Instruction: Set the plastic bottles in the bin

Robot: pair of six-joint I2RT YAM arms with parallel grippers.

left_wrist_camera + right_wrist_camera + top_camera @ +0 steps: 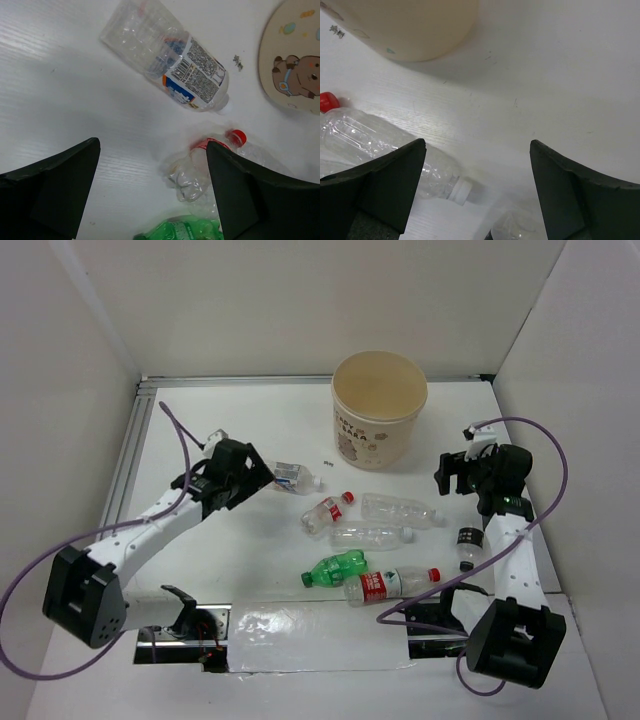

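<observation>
Several plastic bottles lie on the white table in front of the beige bin. A blue-white labelled bottle lies just ahead of my open, empty left gripper. In the left wrist view this bottle is ahead, with a crushed red-capped bottle and a green bottle near the right finger. My right gripper is open and empty, right of the bin. In its wrist view a clear white-capped bottle lies by the left finger, below the bin.
More bottles lie mid-table: a clear one, another clear one, the green one and a red-labelled one. A small black-labelled bottle lies by the right arm. White walls enclose the table on three sides.
</observation>
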